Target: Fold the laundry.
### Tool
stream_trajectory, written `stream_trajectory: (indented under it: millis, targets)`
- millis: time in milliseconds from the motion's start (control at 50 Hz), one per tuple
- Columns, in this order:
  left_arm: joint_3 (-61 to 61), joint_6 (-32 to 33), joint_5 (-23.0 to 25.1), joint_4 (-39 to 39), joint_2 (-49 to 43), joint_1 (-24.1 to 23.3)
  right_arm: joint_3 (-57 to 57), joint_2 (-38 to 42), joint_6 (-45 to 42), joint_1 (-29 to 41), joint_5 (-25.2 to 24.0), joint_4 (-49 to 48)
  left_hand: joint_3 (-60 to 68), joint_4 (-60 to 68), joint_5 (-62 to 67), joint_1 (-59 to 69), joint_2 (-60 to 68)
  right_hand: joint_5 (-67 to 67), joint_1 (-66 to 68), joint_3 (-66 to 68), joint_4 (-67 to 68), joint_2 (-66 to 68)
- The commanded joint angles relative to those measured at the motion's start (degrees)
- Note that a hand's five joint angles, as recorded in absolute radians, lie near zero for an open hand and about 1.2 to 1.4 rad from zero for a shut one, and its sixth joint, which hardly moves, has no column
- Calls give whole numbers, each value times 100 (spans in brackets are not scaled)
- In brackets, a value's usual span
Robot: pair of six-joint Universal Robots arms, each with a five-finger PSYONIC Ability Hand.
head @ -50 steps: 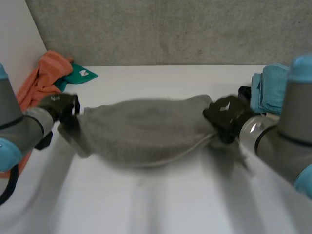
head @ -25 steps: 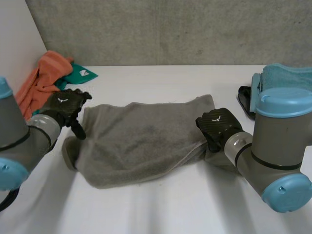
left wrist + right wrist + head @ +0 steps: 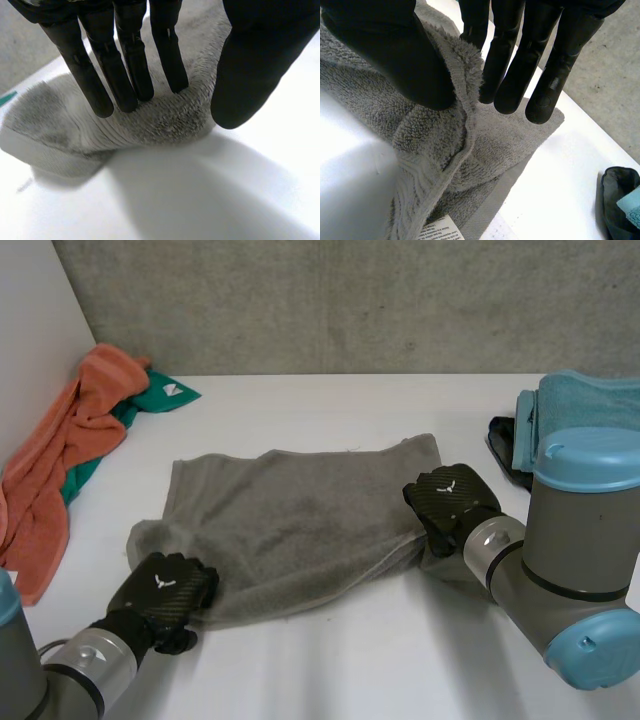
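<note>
A grey towel (image 3: 300, 520) lies spread on the white table, its near edge bunched. My left hand (image 3: 165, 592) sits at the towel's near left corner. In the left wrist view its fingers (image 3: 125, 75) are straight over the rolled towel edge (image 3: 165, 120), with the thumb held apart; nothing is pinched. My right hand (image 3: 450, 502) is at the towel's right edge. In the right wrist view the thumb (image 3: 395, 55) and fingers (image 3: 520, 55) pinch a raised fold of the towel (image 3: 435, 135). A white label (image 3: 440, 232) shows below that fold.
An orange cloth (image 3: 70, 440) and a teal cloth (image 3: 160, 398) lie at the far left by the side wall. A folded light-blue towel (image 3: 570, 420) and a black item (image 3: 505, 445) sit at the right, behind my right arm.
My left hand let go of the towel's far left corner and moved near, to the near left corner. The towel dropped from stretched to lying on the table. The right hand kept its pinch.
</note>
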Motion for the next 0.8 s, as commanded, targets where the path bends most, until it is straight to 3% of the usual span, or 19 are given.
stream_trajectory:
  millis: [20, 240, 440, 500, 520, 540, 560, 620, 800]
  targets:
    - [164, -9, -4, 120, -310, 43, 54, 4, 0, 9, -8, -14, -683, -701, -673, -680, -696, 1373, 2523, 1217, 1166, 1297]
    - [761, 26, -680, 322, -1012, -45, 125, 4, -9, 35, -17, -49, -987, -1005, -977, -984, -1000, 1373, 2523, 1217, 1166, 1297]
    - [1131, 53, -716, 322, -1418, -53, 151, 4, -9, 0, -17, -58, -669, -687, -658, -665, -681, 1373, 2523, 1217, 1166, 1297]
    - [1183, 44, -716, 322, -1435, -45, 151, 4, -9, -9, -17, -58, 438, 420, 448, 442, 426, 1373, 2523, 1217, 1166, 1297]
    - [1201, 44, -716, 322, -1427, -45, 142, 4, -9, -17, -26, -58, 1975, 1957, 1985, 1978, 1962, 1373, 2523, 1217, 1166, 1297]
    - [1210, 44, -716, 322, -1418, -62, 142, 4, -9, -18, -17, -49, 2706, 2688, 2716, 2710, 2694, 1373, 2523, 1217, 1166, 1297]
    - [1236, 44, -750, 313, -1366, -62, 134, -14, -26, -18, -17, -41, 3344, 3326, 3354, 3348, 3332, 1373, 2523, 1217, 1166, 1297]
    - [1306, 35, -733, 243, -1199, -80, 81, -110, -132, -9, 9, 29, 3350, 3332, 3361, 3354, 3338, 1373, 2523, 1217, 1166, 1297]
    - [1974, -167, -689, -705, 893, -89, -770, -1789, -1370, -9, 18, 1109, 3350, 3332, 3361, 3354, 3338, 1373, 2523, 1217, 1166, 1297]
